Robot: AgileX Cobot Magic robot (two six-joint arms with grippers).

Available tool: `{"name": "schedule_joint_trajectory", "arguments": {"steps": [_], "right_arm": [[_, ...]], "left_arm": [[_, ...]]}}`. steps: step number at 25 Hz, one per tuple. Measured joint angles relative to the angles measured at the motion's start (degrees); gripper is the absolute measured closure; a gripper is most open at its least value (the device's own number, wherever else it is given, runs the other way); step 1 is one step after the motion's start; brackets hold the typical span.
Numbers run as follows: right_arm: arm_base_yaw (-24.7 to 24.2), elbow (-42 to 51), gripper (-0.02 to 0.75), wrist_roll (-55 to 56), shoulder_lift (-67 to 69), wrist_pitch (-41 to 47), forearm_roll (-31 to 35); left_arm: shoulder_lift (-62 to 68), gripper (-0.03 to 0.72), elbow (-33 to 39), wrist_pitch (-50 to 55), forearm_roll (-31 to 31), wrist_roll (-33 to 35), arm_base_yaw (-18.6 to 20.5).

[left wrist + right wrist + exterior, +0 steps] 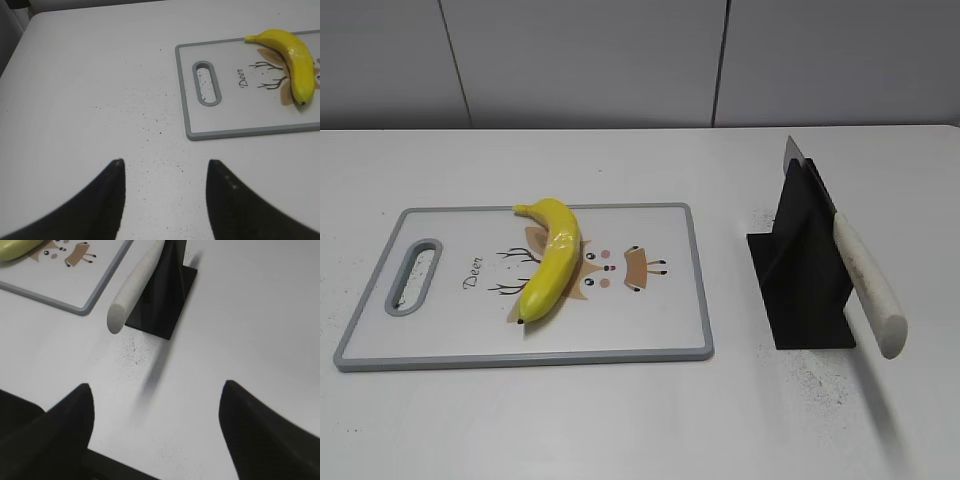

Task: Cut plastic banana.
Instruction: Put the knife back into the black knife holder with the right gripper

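The plastic banana (552, 258) is glossy yellow and lies diagonally on the middle of the white, grey-rimmed cutting board (660, 345). It also shows in the left wrist view (295, 60) and partly in the right wrist view (17, 247). A knife with a white handle (868, 285) rests slanted in a black stand (800, 265), handle toward the front; its handle shows in the right wrist view (135, 285). My left gripper (165, 165) is open and empty over bare table, left of the board. My right gripper (156, 390) is open and empty, in front of the knife stand. Neither gripper shows in the exterior view.
The white table (640, 420) carries dark specks near the stand and left of the board. The board has a handle slot (413, 277) at its left end. A grey panelled wall (620, 60) runs behind the table.
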Motion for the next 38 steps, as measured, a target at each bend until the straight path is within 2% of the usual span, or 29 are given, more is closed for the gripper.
{"name": "schedule_joint_trajectory", "arguments": {"steps": [6,13,15,27,30,38], "right_arm": [[0.00,1.19,0.153,-0.05,-8.51,2.41,-0.45],[-0.49,1.19,0.164,-0.05,-12.49,2.41,-0.40],[-2.01,1.31,0.167,-0.05,-12.74,2.41,-0.39],[-19.38,1.43,0.170,-0.05,-12.74,2.41,0.00],[-20.76,1.43,0.171,-0.05,-12.74,2.41,0.00],[-20.85,1.43,0.174,-0.05,-12.74,2.51,0.00]], "left_arm": [[0.00,0.189,0.00,-0.06,0.00,0.00,0.00],[0.00,0.189,0.00,-0.06,0.00,0.00,0.00],[0.00,0.189,0.00,-0.06,-0.05,0.00,0.00],[0.00,0.189,0.00,-0.06,-0.05,0.00,0.00],[-0.35,0.189,0.00,-0.06,-0.05,0.00,0.00],[-0.86,0.189,0.04,-0.02,-0.05,0.00,0.00]]}}
